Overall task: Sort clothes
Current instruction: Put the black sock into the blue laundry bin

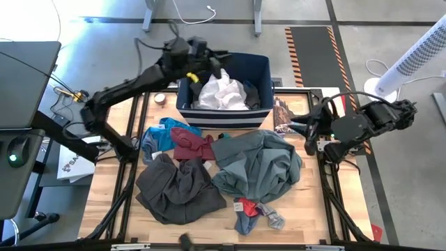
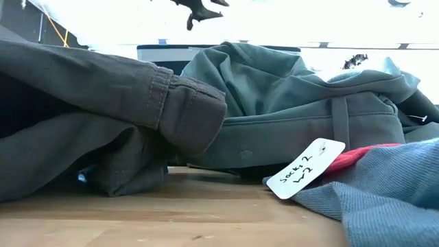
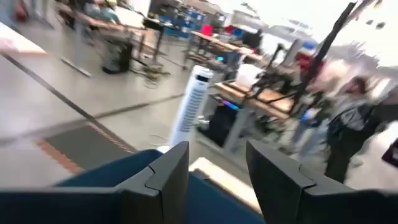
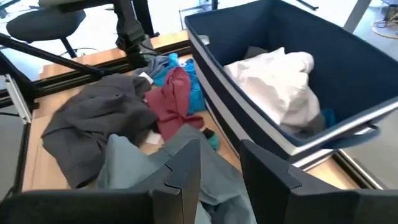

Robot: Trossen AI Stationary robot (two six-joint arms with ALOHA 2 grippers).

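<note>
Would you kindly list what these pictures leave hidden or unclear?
- Bin floor: high view, covered by the white garment.
- Maroon piece and bright blue piece: low view, blocked by the dark trousers.
- Left gripper surroundings: left wrist view, blurred.

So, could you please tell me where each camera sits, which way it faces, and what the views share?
High view: overhead, looking straight down; both arms show, left pincer open above the navy bin, right pincer at the table's right edge.
Low view: table-top height, level across the dark trousers and grey-green trousers; an arm's silhouette shows above.
Left wrist view: faces the room, own fingers apart.
Right wrist view: faces the bin and white garment.
Shared: high and right wrist views both show the bin.
</note>
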